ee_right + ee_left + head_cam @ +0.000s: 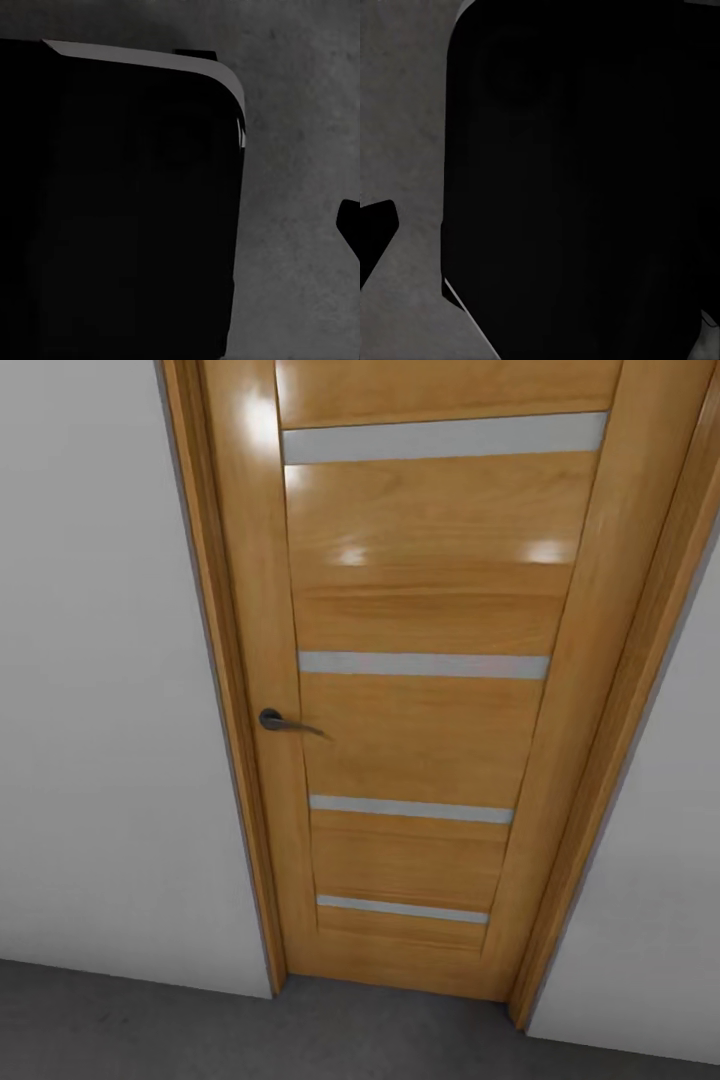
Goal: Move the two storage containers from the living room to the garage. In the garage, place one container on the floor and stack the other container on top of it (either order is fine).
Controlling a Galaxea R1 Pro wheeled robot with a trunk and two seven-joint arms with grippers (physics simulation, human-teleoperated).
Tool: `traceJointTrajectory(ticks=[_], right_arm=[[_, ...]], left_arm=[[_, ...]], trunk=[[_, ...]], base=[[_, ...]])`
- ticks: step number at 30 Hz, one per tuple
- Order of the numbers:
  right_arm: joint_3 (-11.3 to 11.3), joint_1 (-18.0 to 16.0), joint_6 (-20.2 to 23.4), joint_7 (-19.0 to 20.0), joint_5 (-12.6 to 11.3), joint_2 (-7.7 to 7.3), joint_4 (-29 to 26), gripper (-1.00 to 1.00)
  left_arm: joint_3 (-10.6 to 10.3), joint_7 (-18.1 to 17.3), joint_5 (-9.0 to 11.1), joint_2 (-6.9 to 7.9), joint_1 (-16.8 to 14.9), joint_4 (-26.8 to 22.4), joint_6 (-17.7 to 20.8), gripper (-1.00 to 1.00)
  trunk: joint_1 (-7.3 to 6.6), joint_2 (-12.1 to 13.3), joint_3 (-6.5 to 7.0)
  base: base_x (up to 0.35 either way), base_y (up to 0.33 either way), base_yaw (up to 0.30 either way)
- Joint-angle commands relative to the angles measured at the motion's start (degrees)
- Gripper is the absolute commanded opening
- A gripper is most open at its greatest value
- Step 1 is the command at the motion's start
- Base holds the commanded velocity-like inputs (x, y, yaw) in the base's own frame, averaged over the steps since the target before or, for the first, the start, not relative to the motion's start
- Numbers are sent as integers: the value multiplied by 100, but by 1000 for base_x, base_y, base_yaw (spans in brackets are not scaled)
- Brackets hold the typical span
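Door point(420, 660): wooden, closed, handle point(285, 723) at left.
Floor point(150, 1030): grey concrete.
Grippers: finger gap cannot be judged; dark body point(577, 187) blocks wrist views.

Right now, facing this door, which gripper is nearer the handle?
Left, probably: the door handle sits left of centre in the head view, on the left arm's side. Both wrist views face grey floor, so both grippers seem to hang low, away from it.

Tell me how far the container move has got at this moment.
Nothing looks done: no container appears. In hand: the head camera faces a closed wooden door with a dark lever handle, set in white walls above grey concrete floor. Fetching, carrying and stacking both remain.
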Motion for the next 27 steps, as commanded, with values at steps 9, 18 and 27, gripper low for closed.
traceJointTrajectory(ticks=[9,18,27], right_arm=[[-3,-3,-28,-11,20,20,5,100],[-3,-3,-28,-11,21,23,5,100],[-2,-3,-27,-11,21,23,5,100]], left_arm=[[4,0,56,-1,-1,-3,-3,100],[4,1,56,-1,-1,-3,-3,100],[4,-5,56,-1,-1,-3,-3,100]], trunk=[[0,-3,-5],[0,-3,-5],[0,-3,-5]], base=[[11,7,-99],[1,0,-214],[0,0,-204]])
